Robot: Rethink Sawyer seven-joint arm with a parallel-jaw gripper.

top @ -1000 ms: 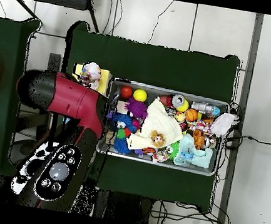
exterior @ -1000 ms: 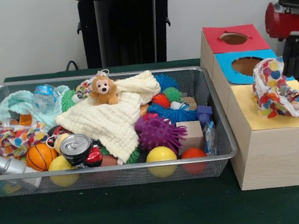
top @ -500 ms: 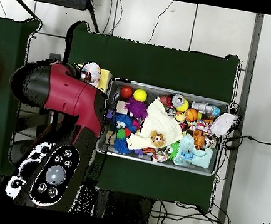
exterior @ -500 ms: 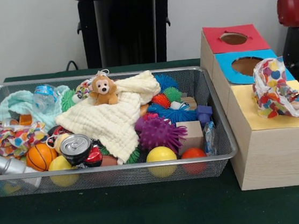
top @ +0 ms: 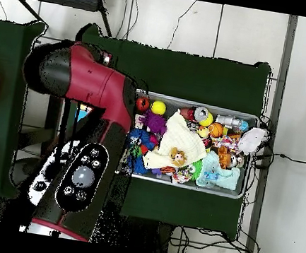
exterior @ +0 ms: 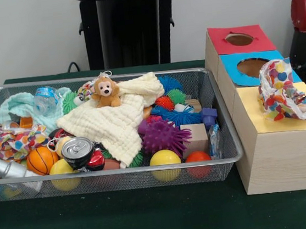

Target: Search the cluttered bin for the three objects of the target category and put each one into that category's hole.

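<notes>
A cloth with coloured dots point(exterior: 283, 93) lies bunched on the yellow-topped box point(exterior: 279, 133), partly over the edge of the blue top. The blue box's hole point(exterior: 252, 67) and the red box's hole point(exterior: 239, 39) are uncovered. In the wire bin point(exterior: 116, 177) lie a cream cloth point(exterior: 115, 124), a mint cloth point(exterior: 16, 105) and a second dotted cloth point(exterior: 12, 142). The arm's red and black end point(exterior: 305, 20) shows at the right edge, above and behind the boxes. In the overhead view the red arm point(top: 96, 95) covers the boxes and hides the gripper.
The bin also holds a monkey plush point(exterior: 106, 92), a drink can point(exterior: 77, 150), a small basketball point(exterior: 41, 159), yellow balls point(exterior: 164, 158), a purple spiky ball point(exterior: 164, 136), a wooden block point(exterior: 198, 137) and a water bottle point(exterior: 46, 99). The three boxes stand against the bin's right side.
The arm has lifted away from the dotted cloth, which stays on the yellow box. In the overhead view it has swung over the boxes toward the bin's end.
</notes>
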